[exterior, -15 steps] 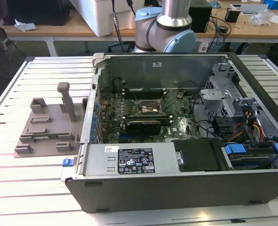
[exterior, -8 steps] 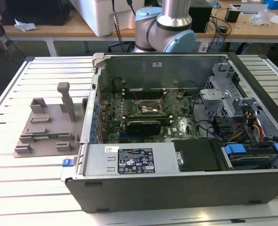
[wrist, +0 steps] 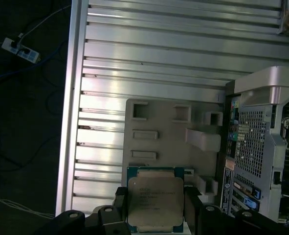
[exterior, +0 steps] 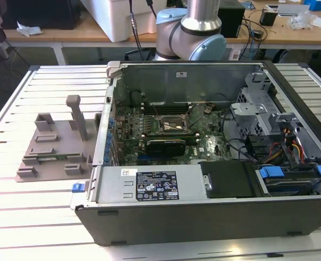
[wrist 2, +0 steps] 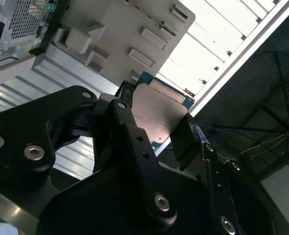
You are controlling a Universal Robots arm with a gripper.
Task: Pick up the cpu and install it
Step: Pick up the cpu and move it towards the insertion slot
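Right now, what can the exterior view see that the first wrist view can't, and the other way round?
Exterior view's own: a look down into the open computer case, onto the motherboard and its socket, with the arm behind. First wrist view's own: the cpu gripped in the claw, and a power strip on the floor. Both share the grey plastic holder, the slatted table and the computer case's outside.

- It was a robotics lab or workshop.
- A robot arm (exterior: 195,30) stood behind a slatted metal table (exterior: 41,217).
- An opened PC (exterior: 203,212) lay on it beside a grey fixture (exterior: 51,147).
- Cluttered wooden benches (exterior: 68,33) stood behind the table.
- A power strip (wrist: 18,49) lay on the floor.
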